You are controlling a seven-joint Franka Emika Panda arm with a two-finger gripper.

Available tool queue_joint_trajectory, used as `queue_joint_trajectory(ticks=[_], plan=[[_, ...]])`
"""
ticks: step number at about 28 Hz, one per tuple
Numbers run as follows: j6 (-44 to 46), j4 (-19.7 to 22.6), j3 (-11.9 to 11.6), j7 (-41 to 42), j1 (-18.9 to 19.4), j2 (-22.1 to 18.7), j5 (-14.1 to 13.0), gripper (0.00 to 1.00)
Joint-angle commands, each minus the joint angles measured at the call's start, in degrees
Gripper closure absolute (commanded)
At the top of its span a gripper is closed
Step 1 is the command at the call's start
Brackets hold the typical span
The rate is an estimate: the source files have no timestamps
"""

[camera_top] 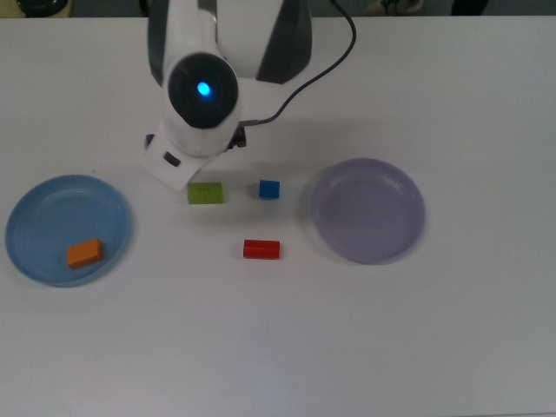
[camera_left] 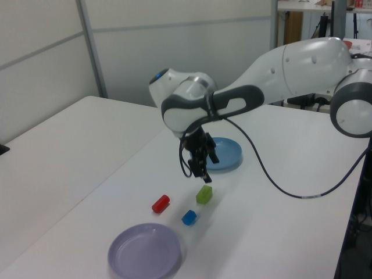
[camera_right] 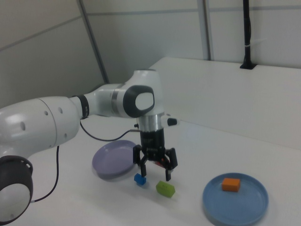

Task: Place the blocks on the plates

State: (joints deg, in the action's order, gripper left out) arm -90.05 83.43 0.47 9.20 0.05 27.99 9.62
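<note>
We centre the wide, empty claw over the green block, then descend squarely before closing.

You see, in the top view, one block lying in the plate nearest the bench's left edge; three blocks lie between it and the second plate.

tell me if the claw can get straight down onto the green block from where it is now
Probably yes. The claw hangs open just above the green block, nothing sits between them, and the blue cube stands apart to the right view's left.
</note>
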Motion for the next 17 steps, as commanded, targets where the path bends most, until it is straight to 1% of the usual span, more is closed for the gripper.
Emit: queue_joint_trajectory(ticks=[1,7,10,17], plan=[[-1.88,1.03,-0.03,0.47,1.10,1.98,0.23,0.00],[-7.94,1.12,-0.03,-1.38,1.10,4.26,0.31,0.00],[-9.88,1.20,-0.03,-1.64,1.10,4.53,0.40,0.00],[-10.15,1.38,-0.03,-1.73,1.10,6.11,2.68,0.00]])
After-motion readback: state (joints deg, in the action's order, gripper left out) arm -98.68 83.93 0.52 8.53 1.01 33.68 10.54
